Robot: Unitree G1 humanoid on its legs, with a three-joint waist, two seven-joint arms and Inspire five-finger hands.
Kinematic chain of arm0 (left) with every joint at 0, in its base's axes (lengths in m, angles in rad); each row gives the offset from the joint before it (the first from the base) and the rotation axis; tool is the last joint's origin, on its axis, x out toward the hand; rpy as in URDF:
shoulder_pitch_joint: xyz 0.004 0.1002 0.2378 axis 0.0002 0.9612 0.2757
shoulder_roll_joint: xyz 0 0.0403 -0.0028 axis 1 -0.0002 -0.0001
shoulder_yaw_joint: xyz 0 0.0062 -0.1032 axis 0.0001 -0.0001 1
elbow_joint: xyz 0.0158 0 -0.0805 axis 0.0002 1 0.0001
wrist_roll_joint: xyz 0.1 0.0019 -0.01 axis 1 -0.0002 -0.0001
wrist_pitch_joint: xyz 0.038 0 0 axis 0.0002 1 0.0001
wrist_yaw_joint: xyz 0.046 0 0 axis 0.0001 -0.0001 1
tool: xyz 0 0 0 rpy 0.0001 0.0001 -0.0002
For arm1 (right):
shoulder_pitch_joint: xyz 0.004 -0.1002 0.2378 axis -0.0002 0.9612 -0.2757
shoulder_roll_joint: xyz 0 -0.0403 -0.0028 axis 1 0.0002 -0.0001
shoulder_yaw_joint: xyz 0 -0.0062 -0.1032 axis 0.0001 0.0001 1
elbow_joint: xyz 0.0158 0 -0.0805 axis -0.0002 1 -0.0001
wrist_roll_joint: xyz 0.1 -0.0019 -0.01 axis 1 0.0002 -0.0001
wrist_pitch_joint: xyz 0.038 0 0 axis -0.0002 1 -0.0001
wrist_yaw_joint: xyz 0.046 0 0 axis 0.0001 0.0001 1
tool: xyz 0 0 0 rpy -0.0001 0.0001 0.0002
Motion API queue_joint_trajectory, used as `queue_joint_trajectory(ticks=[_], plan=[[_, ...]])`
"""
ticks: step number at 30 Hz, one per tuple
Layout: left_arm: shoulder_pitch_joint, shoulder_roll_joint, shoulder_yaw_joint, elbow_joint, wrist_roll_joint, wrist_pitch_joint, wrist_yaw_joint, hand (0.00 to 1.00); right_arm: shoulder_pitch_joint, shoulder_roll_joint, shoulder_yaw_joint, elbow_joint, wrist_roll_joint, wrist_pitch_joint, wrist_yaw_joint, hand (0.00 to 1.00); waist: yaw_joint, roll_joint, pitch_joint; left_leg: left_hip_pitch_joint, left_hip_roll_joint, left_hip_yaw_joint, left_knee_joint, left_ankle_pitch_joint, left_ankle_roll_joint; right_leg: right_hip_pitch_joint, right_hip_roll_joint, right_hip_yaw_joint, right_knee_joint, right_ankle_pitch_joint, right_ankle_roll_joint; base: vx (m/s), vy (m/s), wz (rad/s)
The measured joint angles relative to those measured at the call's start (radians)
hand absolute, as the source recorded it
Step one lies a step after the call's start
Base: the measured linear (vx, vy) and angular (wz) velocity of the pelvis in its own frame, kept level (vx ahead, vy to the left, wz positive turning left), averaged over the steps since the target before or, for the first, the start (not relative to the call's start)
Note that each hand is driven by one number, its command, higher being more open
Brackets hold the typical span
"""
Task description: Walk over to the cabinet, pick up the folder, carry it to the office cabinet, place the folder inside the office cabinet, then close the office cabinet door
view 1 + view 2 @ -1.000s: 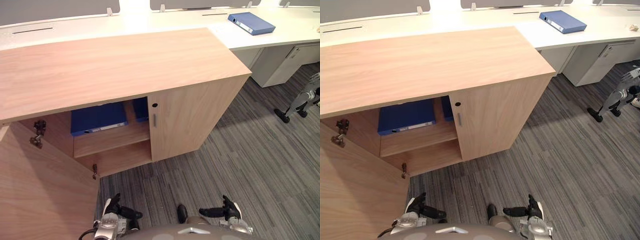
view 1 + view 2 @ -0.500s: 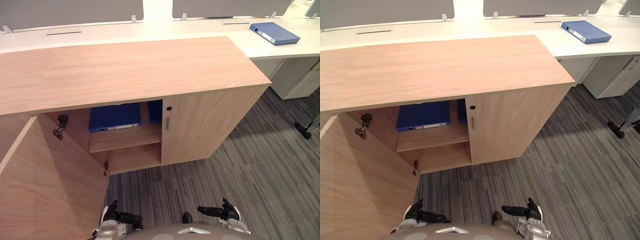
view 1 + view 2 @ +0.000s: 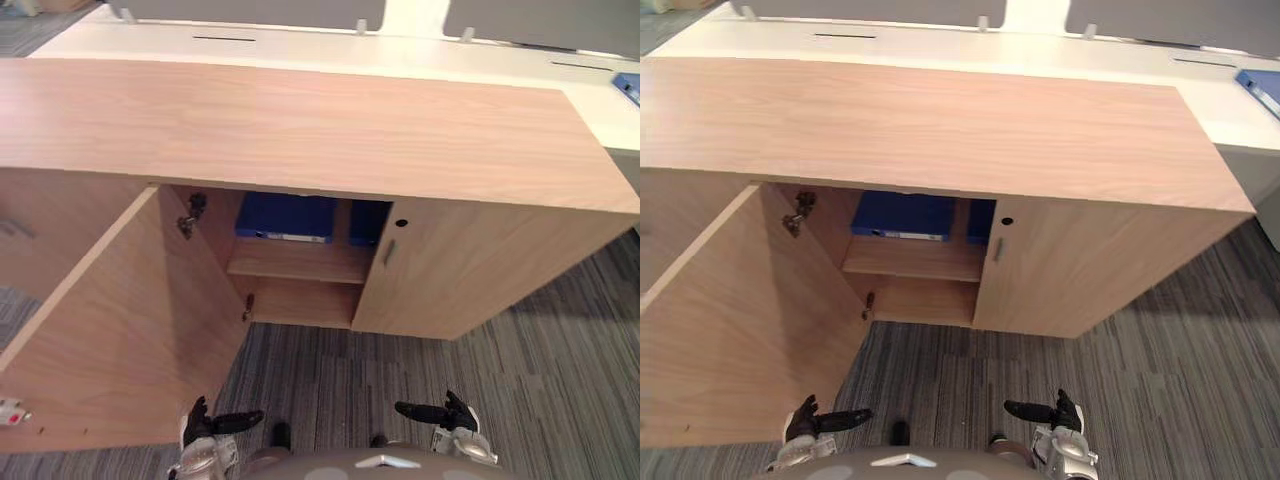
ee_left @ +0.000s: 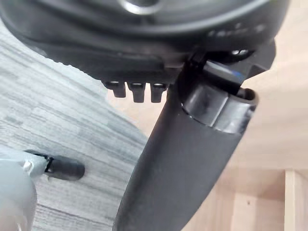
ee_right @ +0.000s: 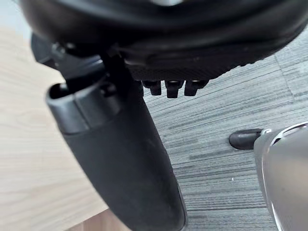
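Inside the office cabinet (image 3: 300, 130) sits the folder (image 3: 285, 217) (door (image 3: 130, 330) open); left hand (image 3: 207, 426) and right hand (image 3: 448, 414) hang relaxed, empty.

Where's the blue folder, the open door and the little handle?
blue folder (image 3: 285, 217): left eye view, on its blue face.
open door (image 3: 130, 330): left eye view, middle of its inner face.
handle (image 3: 389, 253): left eye view, on its metal bar.
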Motion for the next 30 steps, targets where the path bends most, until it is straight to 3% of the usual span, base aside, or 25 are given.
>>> queue_joint_trajectory(ticks=[9,13,19,30], plan=[[0.018,-0.004,0.168,-0.050,-0.088,-0.006,0.052,1.00,0.016,0.000,-0.001,0.000,-0.001,0.000,-0.018,1.00,0.040,-0.003,0.012,-0.005,-0.007,-0.150,0.000,0.007,-0.012,0.075,0.004,-0.132,0.010,-0.057,-0.017,0.04,-0.057,0.52],[0.018,0.001,0.238,-0.149,-0.128,-0.020,0.070,1.00,0.013,0.000,-0.001,-0.006,0.000,-0.001,-0.018,1.00,0.054,-0.014,0.029,-0.003,-0.008,-0.209,0.000,0.015,-0.020,0.112,0.016,-0.106,0.013,-0.071,-0.041,0.03,-0.047,0.59],[0.037,0.047,0.259,-0.350,-0.148,-0.023,0.097,1.00,0.016,0.000,0.002,-0.061,0.000,-0.020,-0.019,1.00,0.095,-0.014,0.032,-0.005,-0.012,-0.222,0.000,0.017,-0.023,0.119,0.014,-0.106,0.011,-0.085,-0.023,-0.01,-0.027,0.09],[0.016,0.097,0.246,-0.612,-0.155,-0.075,0.057,1.00,0.047,-0.001,0.018,-0.094,0.000,-0.020,-0.009,1.00,0.102,-0.011,0.036,-0.010,-0.020,-0.257,0.005,0.029,-0.025,0.131,0.011,-0.135,0.014,-0.093,-0.014,-0.01,-0.009,0.09]])
